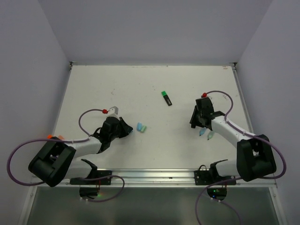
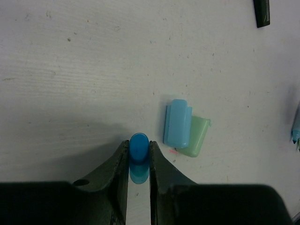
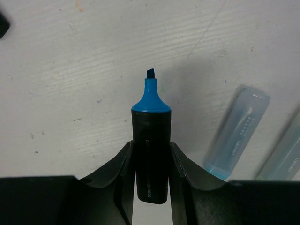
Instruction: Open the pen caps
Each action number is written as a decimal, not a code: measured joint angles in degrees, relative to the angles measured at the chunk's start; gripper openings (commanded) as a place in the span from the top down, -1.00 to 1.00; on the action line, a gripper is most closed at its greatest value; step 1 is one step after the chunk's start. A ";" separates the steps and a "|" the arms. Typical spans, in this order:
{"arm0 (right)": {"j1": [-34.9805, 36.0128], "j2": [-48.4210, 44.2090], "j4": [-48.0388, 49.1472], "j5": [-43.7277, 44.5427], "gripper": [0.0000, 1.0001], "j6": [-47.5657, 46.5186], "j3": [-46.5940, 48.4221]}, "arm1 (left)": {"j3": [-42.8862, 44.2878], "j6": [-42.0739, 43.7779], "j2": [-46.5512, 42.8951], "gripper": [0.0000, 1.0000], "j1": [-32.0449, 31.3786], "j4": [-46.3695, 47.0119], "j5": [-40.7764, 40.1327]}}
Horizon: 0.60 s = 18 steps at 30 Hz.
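White table from above: left gripper stretched low toward the centre, right gripper bent low near the right edge. Wide free surface between and beyond them; only a black marker with green cap there. Just beside the left gripper, light blue cap and mint cap.

From left wrist: jaws narrow, clamped on blue cap; light blue cap and mint cap touching each other, near on the right.

From right wrist: jaws pinching black marker body, blue tip bare; two pastel markers lying to the right.
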 measured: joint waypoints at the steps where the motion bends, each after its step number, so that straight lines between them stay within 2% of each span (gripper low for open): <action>1: -0.72 0.85 0.15 -0.07 1.00 -0.22 0.11 | 0.00 -0.07 0.55 0.92 0.00 0.50 0.26; 10: -2.34 6.80 2.05 -1.20 1.00 -0.33 -0.11 | -1.75 -0.81 3.32 0.67 -0.02 6.40 3.63; 13: -2.43 7.13 2.45 -1.01 1.00 -0.13 -0.24 | -2.36 -1.38 3.43 0.52 -0.22 7.63 4.22; 14: -2.47 7.13 2.62 -0.98 0.96 -0.04 -0.39 | -2.38 -1.51 3.45 0.38 -0.39 7.63 4.31; 18: -2.60 6.99 2.69 -0.94 0.61 0.28 -0.52 | -2.58 -2.14 3.48 0.14 -1.14 8.68 4.87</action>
